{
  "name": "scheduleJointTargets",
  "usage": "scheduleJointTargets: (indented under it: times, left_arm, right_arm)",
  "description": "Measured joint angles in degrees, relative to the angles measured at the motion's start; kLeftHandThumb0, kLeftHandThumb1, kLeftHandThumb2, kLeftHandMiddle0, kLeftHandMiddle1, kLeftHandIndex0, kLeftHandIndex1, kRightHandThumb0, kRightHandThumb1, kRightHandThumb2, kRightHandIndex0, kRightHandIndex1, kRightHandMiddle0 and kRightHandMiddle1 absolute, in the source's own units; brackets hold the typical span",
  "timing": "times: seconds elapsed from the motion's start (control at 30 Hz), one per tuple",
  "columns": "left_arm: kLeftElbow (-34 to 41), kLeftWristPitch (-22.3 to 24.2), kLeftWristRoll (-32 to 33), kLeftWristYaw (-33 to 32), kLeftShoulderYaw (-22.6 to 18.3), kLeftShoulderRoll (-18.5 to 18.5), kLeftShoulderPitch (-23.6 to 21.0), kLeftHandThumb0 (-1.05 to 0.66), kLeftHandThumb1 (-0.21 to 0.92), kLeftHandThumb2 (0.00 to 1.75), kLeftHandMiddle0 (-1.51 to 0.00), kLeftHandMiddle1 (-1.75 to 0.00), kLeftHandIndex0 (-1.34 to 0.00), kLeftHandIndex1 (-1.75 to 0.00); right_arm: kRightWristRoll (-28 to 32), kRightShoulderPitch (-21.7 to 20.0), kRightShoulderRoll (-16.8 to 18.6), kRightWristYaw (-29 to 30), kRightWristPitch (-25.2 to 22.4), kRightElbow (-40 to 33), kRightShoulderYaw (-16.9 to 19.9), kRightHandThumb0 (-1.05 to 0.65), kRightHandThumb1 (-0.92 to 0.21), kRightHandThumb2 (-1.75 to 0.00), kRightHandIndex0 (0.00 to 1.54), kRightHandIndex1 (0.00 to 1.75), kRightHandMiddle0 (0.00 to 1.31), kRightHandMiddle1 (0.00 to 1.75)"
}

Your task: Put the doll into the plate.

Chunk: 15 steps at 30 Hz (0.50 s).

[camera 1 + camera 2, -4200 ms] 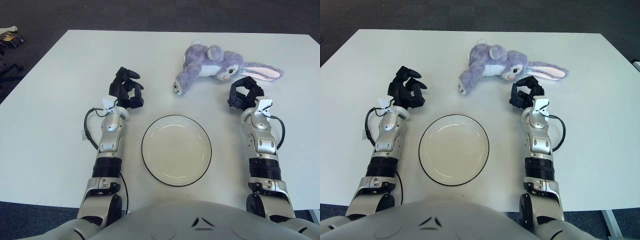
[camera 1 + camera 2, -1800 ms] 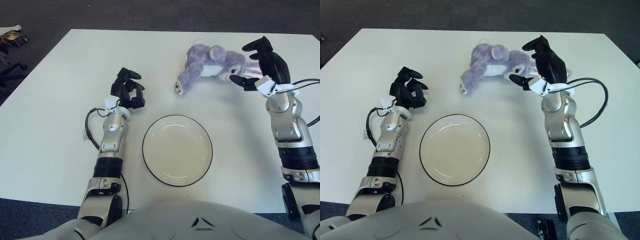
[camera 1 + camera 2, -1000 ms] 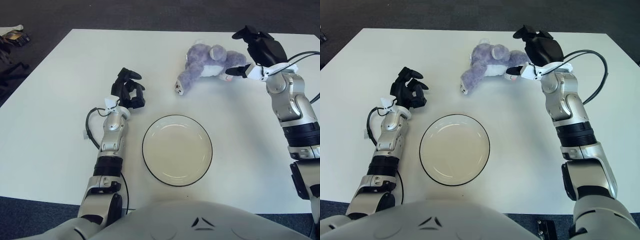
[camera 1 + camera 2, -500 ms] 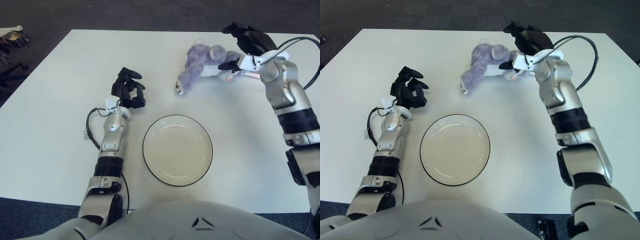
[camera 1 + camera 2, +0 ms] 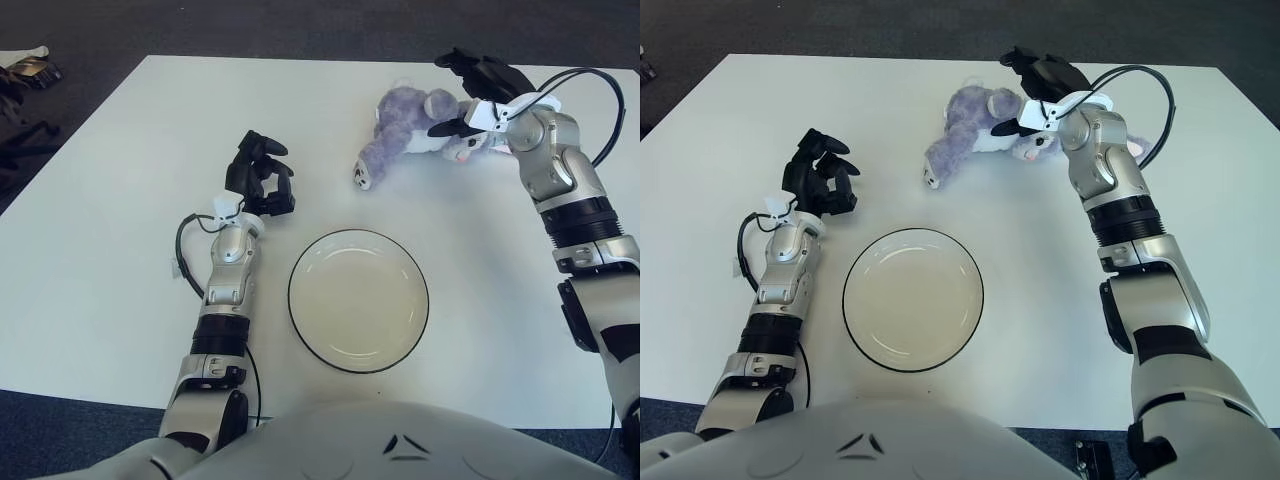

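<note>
right hand (image 5: pixel 478 92) now over doll (image 5: pixel 415 130), fingers spread; left hand (image 5: pixel 257 178) curled, plate (image 5: pixel 358 300) bare

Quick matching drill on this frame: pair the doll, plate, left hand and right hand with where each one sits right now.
Things:
1. doll
2. plate
3. left hand
4. right hand

Places:
A. table centre, nearest the robot
B. left of the plate, holding nothing
C. lying at the table's far side
D. fingers spread over the doll's head

Pairs: 1-C, 2-A, 3-B, 4-D

white table (image 5: pixel 120 200) on dark blue-grey carpet floor (image 5: pixel 250 25).
</note>
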<state>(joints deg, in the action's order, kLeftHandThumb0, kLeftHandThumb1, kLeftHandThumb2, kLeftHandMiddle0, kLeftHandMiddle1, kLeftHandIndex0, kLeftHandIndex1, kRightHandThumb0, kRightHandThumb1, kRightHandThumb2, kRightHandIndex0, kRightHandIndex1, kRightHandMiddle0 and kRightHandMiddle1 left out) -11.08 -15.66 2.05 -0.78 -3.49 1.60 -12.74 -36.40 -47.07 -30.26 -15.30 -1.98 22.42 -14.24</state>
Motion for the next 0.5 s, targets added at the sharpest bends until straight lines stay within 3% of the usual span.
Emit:
scheduleJointTargets:
  times: [0.2,0.5]
  left_arm:
    - [0.2,0.0,-0.4,-0.2,0.2,0.0,0.2,-0.01,0.35,1.29,-0.48,-1.75,-0.47,-1.75]
    - [0.2,-0.3,-0.4,-0.2,0.4,0.2,0.2,-0.01,0.35,1.29,-0.48,-1.75,-0.46,-1.75]
  right_arm:
    - [-0.3,-2.3,0.7,-0.8,-1.2,1.9,-0.9,-1.05,-0.86,-0.15,0.08,0.33,0.00,0.43]
    - [-1.4,-7.0,2.2,1.9,0.5,11.3,-3.9,-1.05,-0.87,-0.14,0.13,0.35,0.00,0.61]
